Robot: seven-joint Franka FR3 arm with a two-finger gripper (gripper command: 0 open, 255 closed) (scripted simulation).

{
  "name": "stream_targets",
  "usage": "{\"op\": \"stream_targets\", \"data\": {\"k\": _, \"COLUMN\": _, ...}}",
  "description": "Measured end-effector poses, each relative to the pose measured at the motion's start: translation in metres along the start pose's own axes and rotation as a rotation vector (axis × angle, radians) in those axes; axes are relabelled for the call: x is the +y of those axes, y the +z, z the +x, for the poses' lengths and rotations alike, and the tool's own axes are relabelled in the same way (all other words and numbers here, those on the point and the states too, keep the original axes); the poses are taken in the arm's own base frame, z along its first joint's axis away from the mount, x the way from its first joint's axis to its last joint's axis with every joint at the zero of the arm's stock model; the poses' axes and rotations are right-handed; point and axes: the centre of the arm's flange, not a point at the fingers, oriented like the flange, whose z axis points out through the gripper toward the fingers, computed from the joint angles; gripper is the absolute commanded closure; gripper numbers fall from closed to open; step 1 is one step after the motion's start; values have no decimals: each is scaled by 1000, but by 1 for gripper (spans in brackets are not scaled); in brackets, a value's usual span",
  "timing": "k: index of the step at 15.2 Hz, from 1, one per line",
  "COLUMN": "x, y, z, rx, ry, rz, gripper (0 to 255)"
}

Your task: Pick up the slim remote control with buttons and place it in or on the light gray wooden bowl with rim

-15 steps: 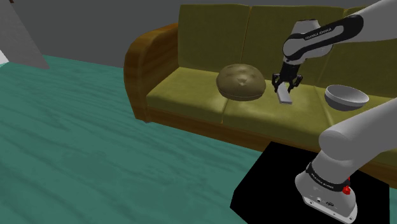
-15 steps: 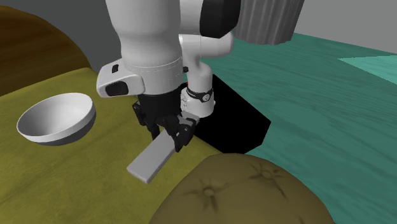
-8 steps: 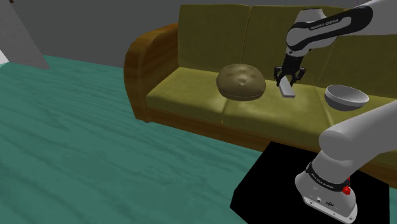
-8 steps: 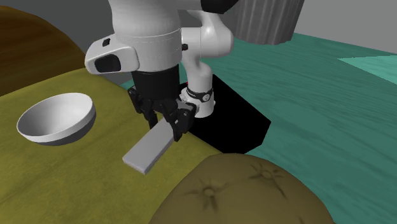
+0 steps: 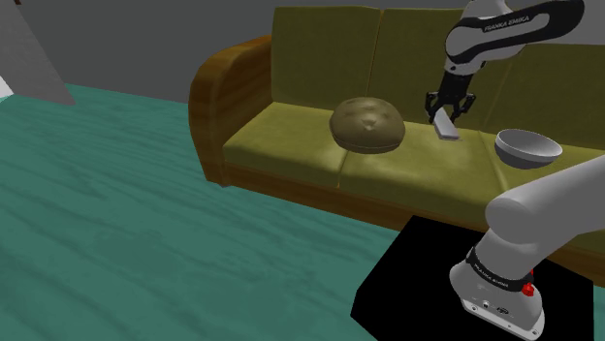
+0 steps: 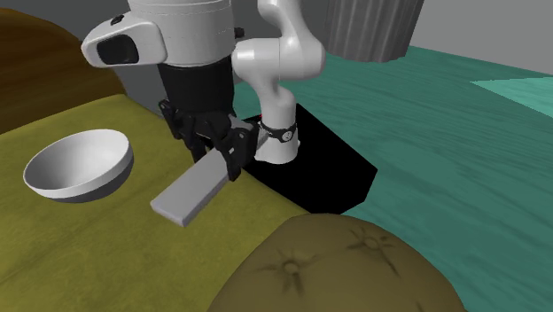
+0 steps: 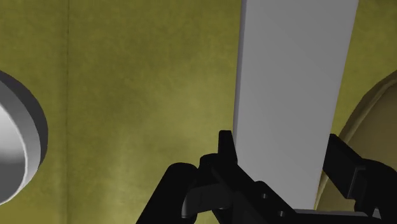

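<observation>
The remote (image 6: 190, 188) is a plain grey flat slab, drawn without visible buttons. My black gripper (image 6: 215, 146) is shut on one end of it, and it hangs tilted above the olive sofa seat. In the shoulder view the gripper (image 5: 447, 108) holds the remote (image 5: 448, 127) between the round cushion and the bowl (image 5: 527, 147). The grey bowl (image 6: 78, 165) rests upright on the seat, apart from the remote. From the wrist view, the remote (image 7: 291, 89) runs out from between the fingers (image 7: 224, 149), with the bowl's rim (image 7: 25, 140) off to one side.
A round brown cushion (image 5: 367, 124) lies on the sofa seat (image 5: 291, 145) beside the gripper; its edge (image 6: 346, 266) is close under the remote. The sofa has a wooden armrest (image 5: 225, 87) and a tall backrest. My stand (image 5: 504, 281) sits on a black block on the green floor.
The gripper has risen with the remote and shifted toward the bowl. The remote is now higher above the seat. The bowl and cushion have not moved.
</observation>
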Motion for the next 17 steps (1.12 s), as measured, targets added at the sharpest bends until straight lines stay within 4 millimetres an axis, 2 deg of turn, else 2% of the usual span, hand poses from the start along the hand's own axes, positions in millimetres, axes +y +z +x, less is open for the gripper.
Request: {"op": "stream_targets", "data": {"k": 17, "x": 218, "y": 2, "z": 40, "rx": 0, "ry": 1, "rz": 1, "gripper": 255}}
